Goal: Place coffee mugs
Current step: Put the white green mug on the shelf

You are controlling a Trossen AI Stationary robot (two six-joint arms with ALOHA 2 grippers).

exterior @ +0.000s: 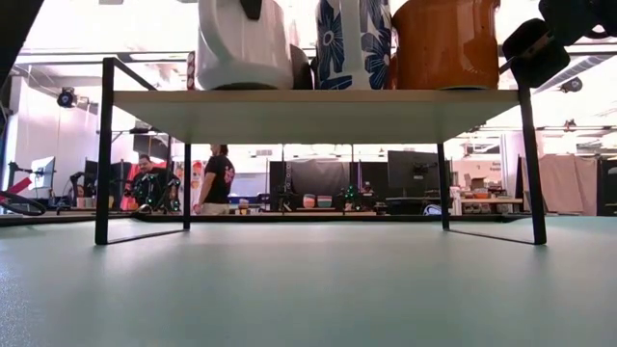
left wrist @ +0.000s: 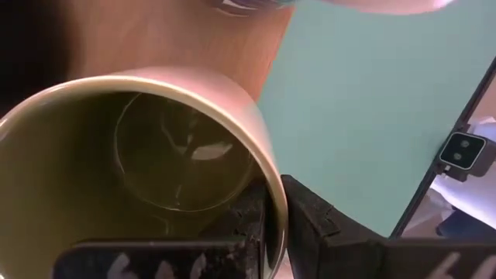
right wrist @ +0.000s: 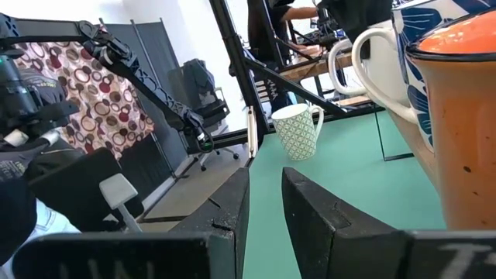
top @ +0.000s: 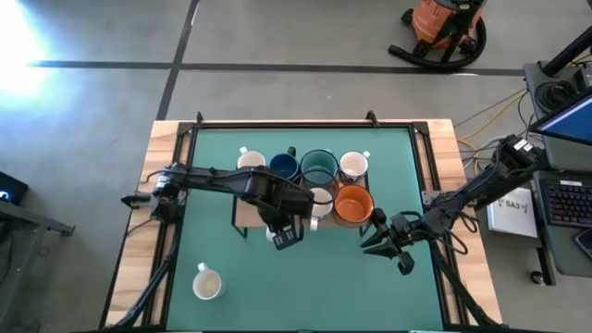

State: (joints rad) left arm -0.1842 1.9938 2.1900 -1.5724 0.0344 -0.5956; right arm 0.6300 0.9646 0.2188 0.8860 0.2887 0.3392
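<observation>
Hovering over the rack's near edge, the left gripper [top: 286, 235] hides its mug from above, apparently a pale one. Left wrist view: its fingers [left wrist: 306, 213] pinch a cream mug's [left wrist: 147, 163] rim. Right wrist view: the right gripper [right wrist: 265, 203], jaws apart, sits just beside the orange mug [right wrist: 457, 124]; a patterned mug [right wrist: 297, 130] stands beyond.

We see glossy glazed mugs [exterior: 443, 43] on a smooth wooden shelf [exterior: 318, 111] with thin, seemingly metal legs [exterior: 102, 154]; matt green mat [top: 305, 268].

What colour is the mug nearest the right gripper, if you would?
Orange mug, clearest in the high view.
</observation>
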